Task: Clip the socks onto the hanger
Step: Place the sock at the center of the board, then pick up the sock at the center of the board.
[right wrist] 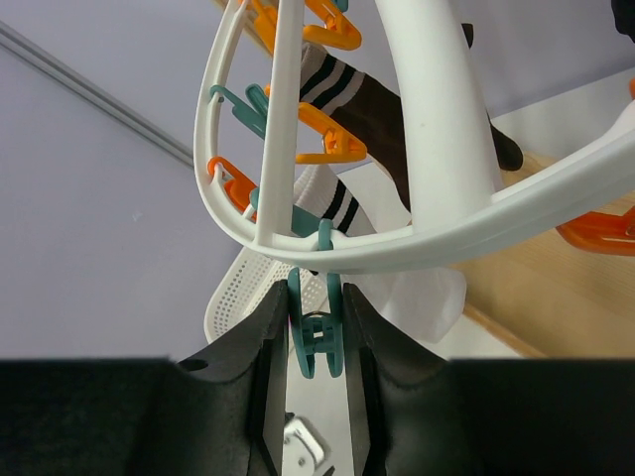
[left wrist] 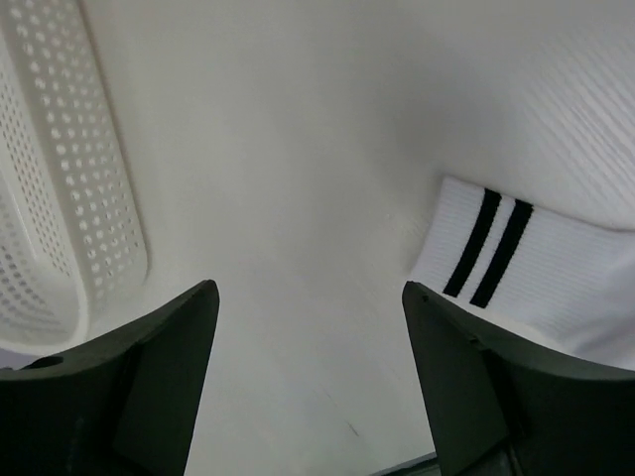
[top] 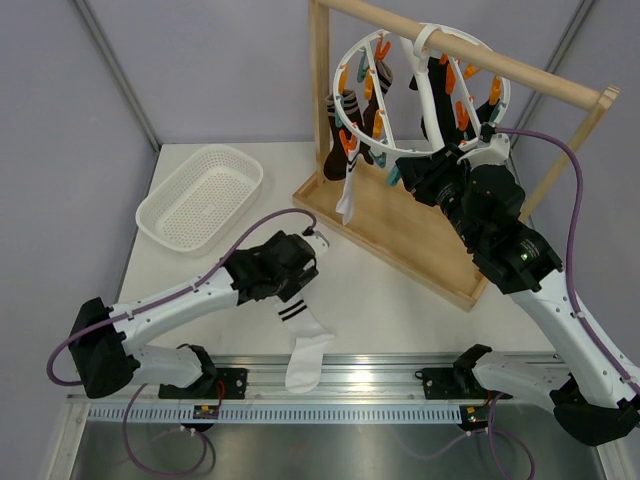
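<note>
Right claw (right wrist: 316,303) tight around teal clip (right wrist: 316,347) under hanger (right wrist: 437,149).

Sock (left wrist: 541,273): white, two black stripes. Hanger (right wrist: 417,253): white. Teal clip (right wrist: 316,337); orange clips (right wrist: 332,149). Basket (top: 150,218): white, perforated.

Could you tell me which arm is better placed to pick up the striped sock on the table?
Left: the left gripper, open, hangs beside the cuff of the striped sock; the right gripper is up at the hanger, pinching a teal clip.
</note>
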Motion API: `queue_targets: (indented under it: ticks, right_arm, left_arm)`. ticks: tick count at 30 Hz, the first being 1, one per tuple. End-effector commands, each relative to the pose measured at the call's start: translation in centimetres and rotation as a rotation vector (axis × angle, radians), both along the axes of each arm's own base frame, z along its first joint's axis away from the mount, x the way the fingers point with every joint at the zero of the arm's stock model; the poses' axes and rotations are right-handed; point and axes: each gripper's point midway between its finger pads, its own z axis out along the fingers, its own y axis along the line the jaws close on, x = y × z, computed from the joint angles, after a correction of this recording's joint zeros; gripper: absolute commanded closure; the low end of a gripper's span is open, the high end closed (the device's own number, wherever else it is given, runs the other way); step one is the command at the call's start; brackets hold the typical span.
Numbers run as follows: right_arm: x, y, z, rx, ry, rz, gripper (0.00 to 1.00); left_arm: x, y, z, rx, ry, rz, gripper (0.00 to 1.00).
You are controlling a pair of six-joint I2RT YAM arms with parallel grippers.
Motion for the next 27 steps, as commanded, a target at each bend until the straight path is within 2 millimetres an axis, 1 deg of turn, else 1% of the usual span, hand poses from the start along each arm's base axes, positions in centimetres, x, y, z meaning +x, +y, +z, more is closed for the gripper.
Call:
queue_targets:
  ticks: [1, 2, 3, 4, 5, 6, 7, 8, 10, 11, 14, 18, 21, 23, 25, 27]
  right_arm:
    - [-0.8, 0.5, -2.1, -0.055, 0.063, 0.047, 1.00]
    - [-0.7, 0.5, -2.1, -0.053, 0.062, 0.047, 1.00]
    - [-0.7, 0.6, -2.1, -0.051, 0.060, 0.048, 1.00]
    - [-0.7, 0.6, -2.1, -0.052, 0.061, 0.050, 1.00]
    - [-0.6, 0.7, -2.2, -0.053, 0.062, 0.051, 1.00]
    - [-0.6, 0.7, -2.3, -0.054, 0.065, 0.054, 1.00]
    - [-0.6, 0.7, -2.3, -0.052, 0.064, 0.054, 1.00]
    - [-0.8, 0.7, -2.2, -0.052, 0.063, 0.059, 1.00]
    - [-0.8, 0.9, -2.2, -0.048, 0.058, 0.065, 1.00]
    - [-0.8, 0.9, -2.3, -0.050, 0.059, 0.068, 1.00]
    - [-0.8, 1.0, -2.2, -0.048, 0.056, 0.071, 1.00]
    - [-1.0, 0.9, -2.2, -0.044, 0.052, 0.077, 1.00]
    - [-1.2, 0.7, -2.3, -0.044, 0.049, 0.073, 1.00]
    - [-1.3, 0.6, -2.3, -0.052, 0.049, 0.070, 1.00]
    - [-1.4, 0.4, -2.2, -0.055, 0.045, 0.068, 1.00]
    - [-1.4, 0.3, -2.0, -0.054, 0.040, 0.063, 1.00]
  left_arm:
    - [2.1, 0.6, 3.5, -0.190, -0.105, 0.301, 0.22]
    - [1.7, 0.2, 3.3, -0.295, -0.072, 0.416, 0.22]
    - [1.2, 0.3, 3.0, -0.335, -0.045, 0.484, 0.24]
    - [0.1, 0.8, 1.8, -0.343, 0.009, 0.548, 0.27]
    - [-0.7, 0.4, 1.2, -0.431, 0.050, 0.658, 0.30]
    - [-1.2, 0.4, 0.6, -0.470, 0.078, 0.715, 0.38]
    - [-1.8, 0.7, -0.1, -0.497, 0.098, 0.777, 0.42]
    - [-2.7, 0.9, -1.3, -0.552, 0.130, 0.865, 0.43]
    - [-3.3, 1.1, -2.4, -0.602, 0.150, 0.934, 0.42]
    - [-3.8, 1.3, -3.4, -0.616, 0.166, 0.979, 0.41]
    - [-3.9, 1.0, -4.1, -0.661, 0.186, 1.022, 0.41]
    - [-3.9, 0.8, -5.5, -0.633, 0.206, 1.033, 0.41]
    - [-3.6, 0.1, -7.0, -0.613, 0.236, 1.030, 0.44]
    - [-4.0, -0.3, -8.3, -0.578, 0.277, 1.022, 0.47]
    - [-4.1, -0.7, -9.1, -0.554, 0.298, 1.017, 0.50]
    - [-4.1, -0.7, -9.4, -0.538, 0.300, 1.018, 0.52]
